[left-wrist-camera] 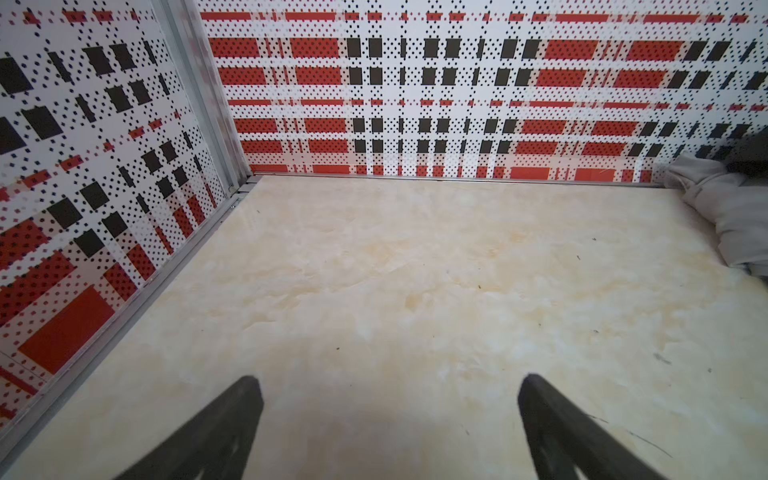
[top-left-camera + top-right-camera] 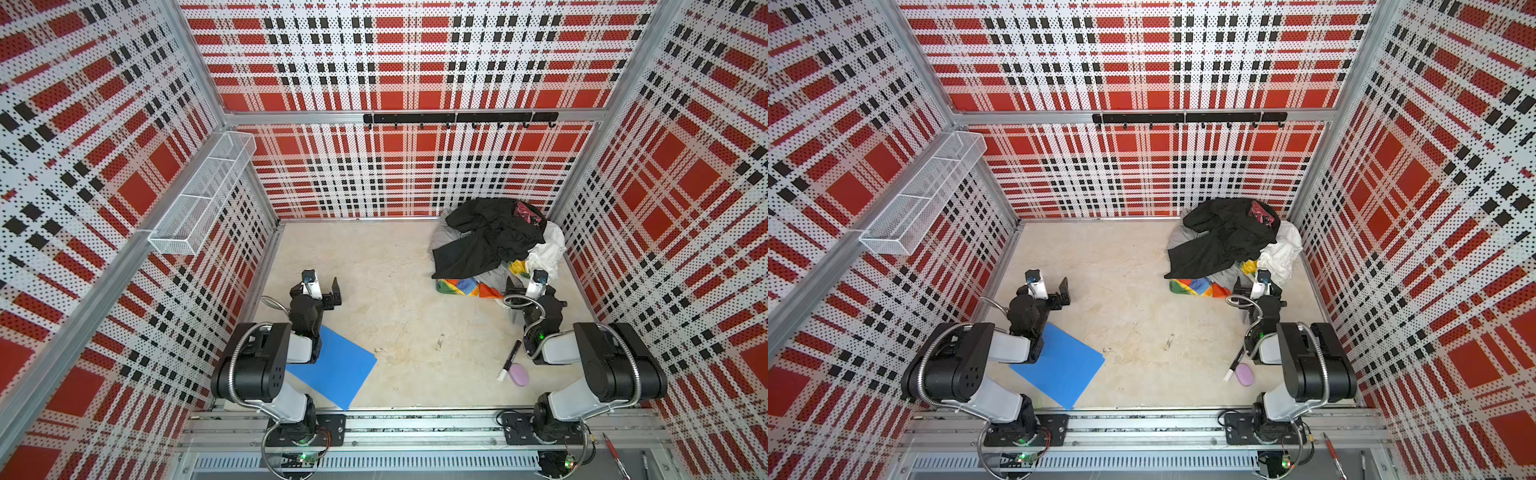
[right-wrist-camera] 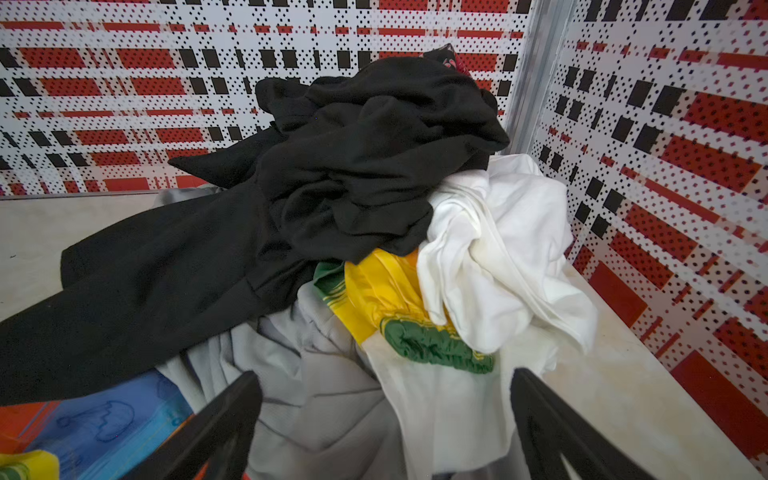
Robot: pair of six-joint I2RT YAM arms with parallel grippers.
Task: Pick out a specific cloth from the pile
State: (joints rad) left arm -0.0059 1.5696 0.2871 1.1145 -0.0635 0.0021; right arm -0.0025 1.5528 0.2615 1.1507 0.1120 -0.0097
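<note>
Hovering right fingers [image 3: 226, 419], spread and empty, over the pile [image 2: 490, 241]; left fingers [image 1: 552, 419] likewise, but over bare table. The cloth [image 2: 461, 287] pokes out under its near edge (I may pinch the grey garment [image 3: 324, 374] instead).

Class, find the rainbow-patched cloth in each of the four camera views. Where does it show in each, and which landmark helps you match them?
Both top views: the cloth shows right of centre, poking out from under the black garment.
Left wrist view: not in it.
Right wrist view: blue and orange patch in the lower left corner.
Shared landmark: the black garment lying over it.
</note>
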